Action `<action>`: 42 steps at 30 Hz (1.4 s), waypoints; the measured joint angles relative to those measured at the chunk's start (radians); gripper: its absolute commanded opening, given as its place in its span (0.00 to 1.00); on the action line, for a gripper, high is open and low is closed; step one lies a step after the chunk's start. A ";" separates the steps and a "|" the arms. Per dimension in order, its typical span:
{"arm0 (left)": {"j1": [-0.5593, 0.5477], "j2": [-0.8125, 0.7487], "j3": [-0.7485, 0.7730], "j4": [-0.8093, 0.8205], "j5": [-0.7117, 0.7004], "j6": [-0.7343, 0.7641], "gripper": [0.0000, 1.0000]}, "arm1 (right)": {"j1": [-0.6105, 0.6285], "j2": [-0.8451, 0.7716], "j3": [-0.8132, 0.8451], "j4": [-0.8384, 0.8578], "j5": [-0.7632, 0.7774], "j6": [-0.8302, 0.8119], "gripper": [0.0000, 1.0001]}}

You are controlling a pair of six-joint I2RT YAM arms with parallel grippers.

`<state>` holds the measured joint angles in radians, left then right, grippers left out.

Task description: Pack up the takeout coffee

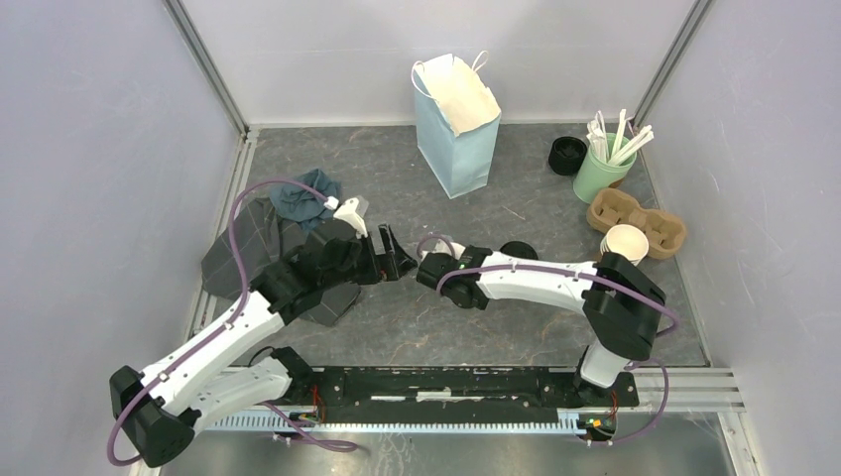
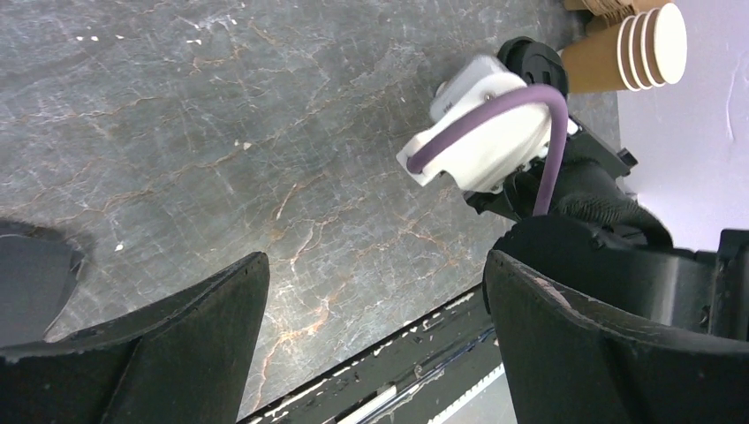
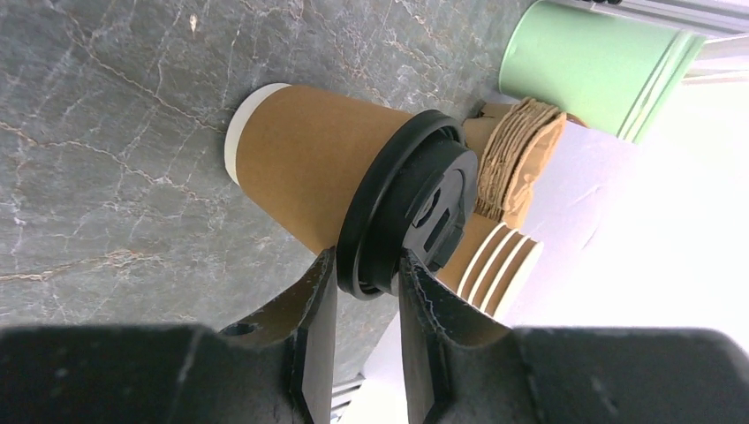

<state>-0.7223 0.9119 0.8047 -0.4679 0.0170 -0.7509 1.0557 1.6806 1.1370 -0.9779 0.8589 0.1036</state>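
Right tool (image 3: pixel 366 274) clamps the brown kraft paper cup (image 3: pixel 309 168) by its round black plastic lid (image 3: pixel 424 203) for lifting; left tool (image 2: pixel 371 291) released.

You are looking at a light blue paper bag (image 1: pixel 454 124) standing open at the back of the gray table (image 1: pixel 555 327). To its right, a green cup (image 1: pixel 601 171) is holding white sticks (image 1: pixel 620 134), and a small black round thing (image 1: pixel 567 155) is sitting just beside it. A brown cup carrier (image 1: pixel 662 226) is lying near them, with a stack of paper cups (image 1: pixel 625 243) right by it. A blue cloth (image 1: pixel 305 198) and a dark gray cloth (image 1: pixel 248 243) are lying at the left.
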 measured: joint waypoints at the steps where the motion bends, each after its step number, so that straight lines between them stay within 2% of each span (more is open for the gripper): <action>1: 0.000 -0.006 0.000 -0.007 -0.007 -0.002 0.98 | 0.003 0.003 -0.010 -0.001 0.014 0.003 0.34; 5: 0.000 -0.023 -0.003 -0.025 -0.020 -0.008 0.97 | 0.026 0.004 -0.026 -0.003 0.035 0.016 0.36; 9: 0.000 -0.043 -0.008 -0.037 -0.027 -0.011 0.98 | 0.029 0.003 -0.028 -0.003 0.037 0.026 0.47; 12: 0.000 -0.046 -0.008 -0.040 -0.030 -0.011 0.98 | 0.031 0.003 -0.028 -0.004 0.032 0.032 0.59; 17: 0.000 -0.048 -0.010 -0.044 -0.034 -0.011 0.98 | 0.045 0.003 -0.004 -0.029 0.014 0.037 0.69; 23: 0.000 -0.064 -0.010 -0.076 -0.042 -0.011 0.98 | 0.096 -0.021 0.104 -0.082 -0.069 0.065 0.80; 27: 0.000 -0.093 -0.003 -0.135 -0.074 -0.011 0.99 | 0.113 -0.173 0.148 -0.068 -0.179 0.080 0.90; 31: 0.000 -0.130 0.008 -0.186 -0.108 -0.012 0.99 | 0.098 -0.415 0.136 0.015 -0.267 0.108 0.98; 34: 0.000 -0.152 0.008 -0.206 -0.121 -0.022 1.00 | 0.026 -0.589 0.054 0.130 -0.354 0.133 0.98; 36: 0.000 -0.153 0.008 -0.214 -0.122 -0.040 1.00 | -0.097 -0.662 -0.014 0.182 -0.453 0.142 0.98; 39: 0.000 -0.127 0.008 -0.212 -0.121 -0.053 1.00 | -0.280 -0.658 -0.052 0.227 -0.576 0.138 0.98; 42: 0.000 -0.069 0.016 -0.209 -0.121 -0.055 1.00 | -0.410 -0.580 -0.054 0.274 -0.686 0.115 0.98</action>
<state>-0.7223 0.8425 0.8204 -0.6765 -0.1040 -0.8055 0.6453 1.1007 1.0828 -0.7040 0.1730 0.2184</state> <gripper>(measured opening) 0.993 0.979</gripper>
